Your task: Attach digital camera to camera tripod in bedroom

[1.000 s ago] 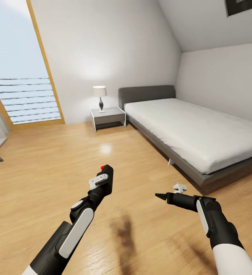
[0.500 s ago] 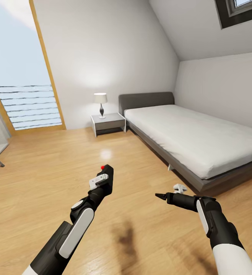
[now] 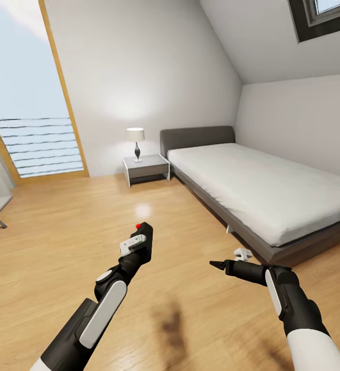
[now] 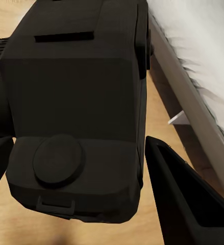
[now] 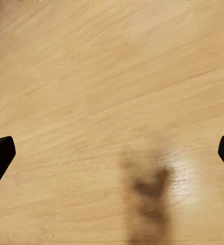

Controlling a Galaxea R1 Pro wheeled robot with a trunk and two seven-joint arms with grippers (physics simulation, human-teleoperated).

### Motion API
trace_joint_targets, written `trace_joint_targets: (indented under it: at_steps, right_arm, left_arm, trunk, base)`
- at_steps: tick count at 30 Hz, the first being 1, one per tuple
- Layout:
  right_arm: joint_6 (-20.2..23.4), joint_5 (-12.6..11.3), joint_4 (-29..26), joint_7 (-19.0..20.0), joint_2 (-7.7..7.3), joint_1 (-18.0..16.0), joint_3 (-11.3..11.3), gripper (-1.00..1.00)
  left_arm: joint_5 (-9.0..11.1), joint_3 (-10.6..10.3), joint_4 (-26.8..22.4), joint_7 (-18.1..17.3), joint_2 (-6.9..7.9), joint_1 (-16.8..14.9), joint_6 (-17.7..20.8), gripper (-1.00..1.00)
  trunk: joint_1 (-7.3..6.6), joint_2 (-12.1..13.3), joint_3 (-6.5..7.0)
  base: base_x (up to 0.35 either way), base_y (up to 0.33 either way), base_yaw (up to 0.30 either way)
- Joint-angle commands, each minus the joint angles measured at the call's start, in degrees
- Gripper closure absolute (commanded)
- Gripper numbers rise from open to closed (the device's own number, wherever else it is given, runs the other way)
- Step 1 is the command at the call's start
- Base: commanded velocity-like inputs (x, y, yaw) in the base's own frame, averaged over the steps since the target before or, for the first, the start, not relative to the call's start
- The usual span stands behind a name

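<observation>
Item: digital camera (image 4: 73, 107), black, chunky body with a round cap on one face; held between the two fingers of the left end effector (image 3: 139, 242), which is clenched on it, one finger (image 4: 185, 196) showing at the body's side in the left wrist view. In the head view the camera (image 3: 145, 242) sits at about 7 o'clock of the picture's centre, carried above the floor (image 3: 61, 226), its red dot uppermost. Item: right end effector (image 3: 217, 265), at about 5 o'clock, carrying nothing; its fingertips stand well apart at opposite edges of the right wrist view, with bare plank floor (image 5: 112, 102) between them, so it is released. Setting: the bedroom, with a grey-framed bed (image 3: 252, 185) and white mattress at 2 to 3 o'clock, a bedside table (image 3: 145, 167) with a lamp (image 3: 135, 141) at about 10 to 11 o'clock, and a tall window (image 3: 25, 103) at 10 o'clock. Status: pickup of the camera appears done and the robot is inside the room. Outstanding, as judged: locating the camera tripod, approaching it, and seating the camera on its head.
</observation>
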Motion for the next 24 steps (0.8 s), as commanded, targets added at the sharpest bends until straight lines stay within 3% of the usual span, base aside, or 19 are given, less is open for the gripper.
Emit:
trace_joint_targets:
  at_steps: [1, 24]
  right_arm:
    - [0.19, 0.52, -0.06, 0.49, 0.02, -0.04, -0.13, -1.00]
    - [-0.07, 0.61, 0.01, 0.35, 0.11, -0.04, 0.13, -1.00]
  left_arm:
    - [0.25, -0.07, -0.09, 0.32, 0.03, -0.05, 0.17, 1.00]
    - [0.30, 0.27, -0.06, 0.18, 0.20, -0.05, 0.27, 1.00]
  trunk:
    - [-0.24, 0.39, 0.13]
    - [-5.29, 9.61, 4.26]
  base:
    - [0.000, 0.000, 0.000]
    - [0.000, 0.000, 0.000]
